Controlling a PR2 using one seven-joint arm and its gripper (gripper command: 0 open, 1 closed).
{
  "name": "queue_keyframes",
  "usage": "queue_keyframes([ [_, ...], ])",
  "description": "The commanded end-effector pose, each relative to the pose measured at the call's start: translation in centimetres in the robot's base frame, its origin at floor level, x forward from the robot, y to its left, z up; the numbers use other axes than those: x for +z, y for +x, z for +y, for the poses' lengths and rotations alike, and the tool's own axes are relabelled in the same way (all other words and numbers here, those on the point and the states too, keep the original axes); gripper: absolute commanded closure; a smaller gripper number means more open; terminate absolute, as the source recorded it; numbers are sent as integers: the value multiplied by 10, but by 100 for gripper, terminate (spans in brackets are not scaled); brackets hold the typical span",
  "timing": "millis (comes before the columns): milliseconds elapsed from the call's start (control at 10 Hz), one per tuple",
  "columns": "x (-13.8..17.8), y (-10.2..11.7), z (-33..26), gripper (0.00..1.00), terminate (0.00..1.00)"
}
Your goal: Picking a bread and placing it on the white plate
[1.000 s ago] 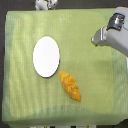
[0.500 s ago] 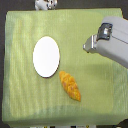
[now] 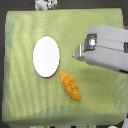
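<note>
- The gripper [image 3: 76,52] shows as a large pale grey body with a metal tip; whether its jaws are apart or closed cannot be told, and nothing appears held in them.
- The arm behind it is cut off at the exterior view's right edge.
- The bread [image 3: 70,85] lies on the green cloth [image 3: 25,105], below the gripper and clear of it.
- The white plate [image 3: 46,56] sits just beside the bread's upper end, toward the view's left of the gripper; nothing lies on it.
</note>
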Motion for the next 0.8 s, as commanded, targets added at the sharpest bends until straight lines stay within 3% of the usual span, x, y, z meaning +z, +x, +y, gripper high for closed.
queue_keyframes([
  [0, -26, -16, 53, 0, 0],
  [700, -55, -48, 104, 0, 0],
])
